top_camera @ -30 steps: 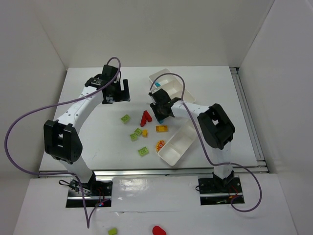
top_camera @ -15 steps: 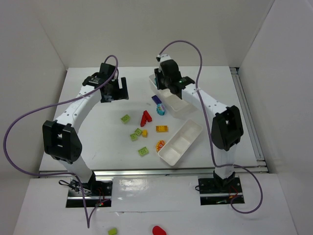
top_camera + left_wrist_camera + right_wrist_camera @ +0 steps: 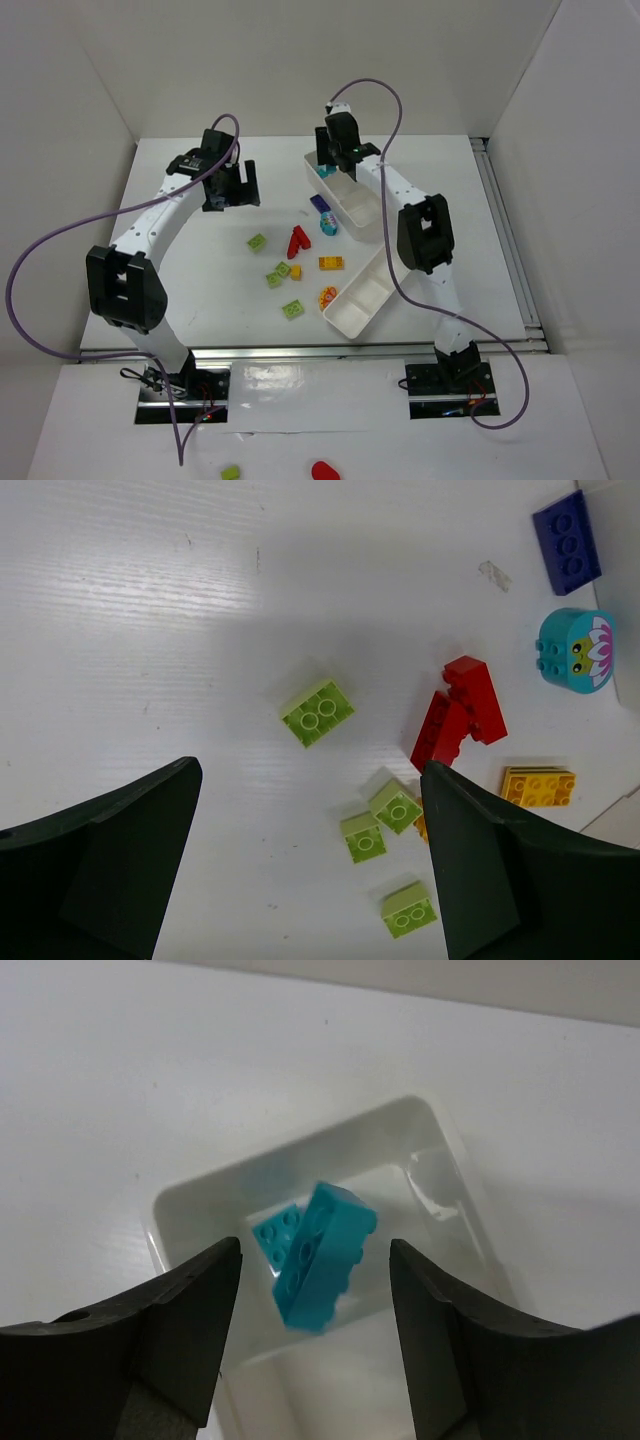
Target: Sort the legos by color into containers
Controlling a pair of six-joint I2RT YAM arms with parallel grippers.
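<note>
- Now the right gripper [image 3: 315,1250] hangs over the end compartment of the far tray [image 3: 190,1200], its jaws wide apart and touching nothing.
- Two teal bricks [image 3: 325,1255] lie in that compartment, one tilted against the other.
- The left gripper [image 3: 310,772] is spread open too, above the table [image 3: 150,600].
- Below it lie loose lime green bricks [image 3: 318,712], a red brick [image 3: 460,715], an orange-yellow brick [image 3: 540,785] and a purple brick [image 3: 568,542].
- The near tray [image 3: 370,290] sits beside this scatter.
</note>
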